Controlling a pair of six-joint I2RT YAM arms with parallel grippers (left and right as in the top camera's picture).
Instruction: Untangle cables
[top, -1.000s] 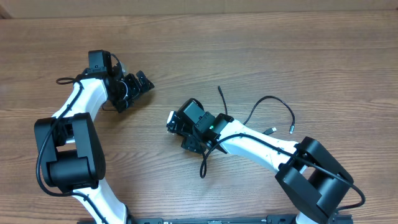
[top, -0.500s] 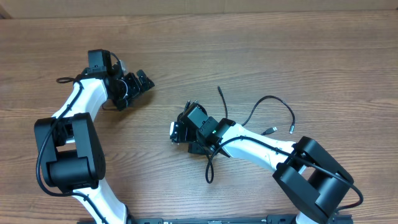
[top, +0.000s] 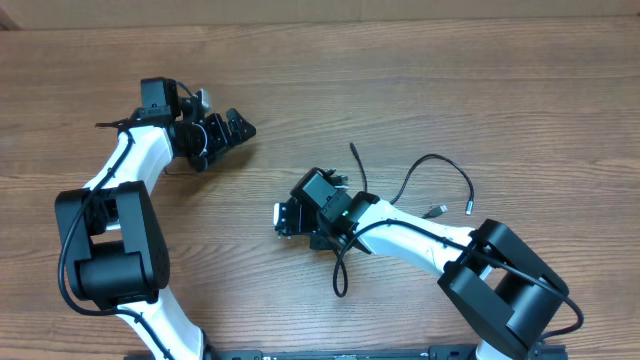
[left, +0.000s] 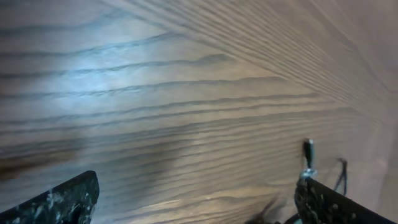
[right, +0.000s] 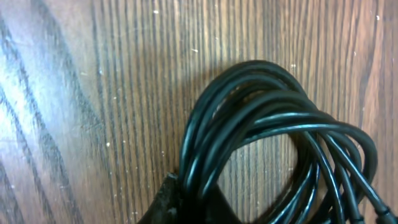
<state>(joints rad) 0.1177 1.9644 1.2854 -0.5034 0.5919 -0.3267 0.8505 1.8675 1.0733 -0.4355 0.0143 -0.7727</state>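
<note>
**Black cords clamped at mid-table**

Black cables (right: 249, 84) lie bunched on the wooden table (top: 400, 70), just toward 5 o'clock of its middle in the overhead view. The right gripper (top: 298, 218) sits over the thick end of the bundle with its jaws clenched. In the right wrist view the looped strands run down into the dark finger at the bottom edge, so the grip appears to be on the cords themselves. From the gripper, one thin loop arcs away toward 2 o'clock. Two small plugs (top: 437, 210) rest on the wood toward 3 o'clock, beside the white forearm. A short end points toward 1 o'clock, and a narrow loop trails toward 5 o'clock below the arm.

The left gripper (top: 228, 138) is well apart from the cords, at about 10 o'clock on the table. Its jaws are spread wide and it holds nothing. Its wrist view shows only bare wood grain between the two fingertips (left: 62, 199), with one silver-tipped cord end far off toward 3 o'clock.
</note>
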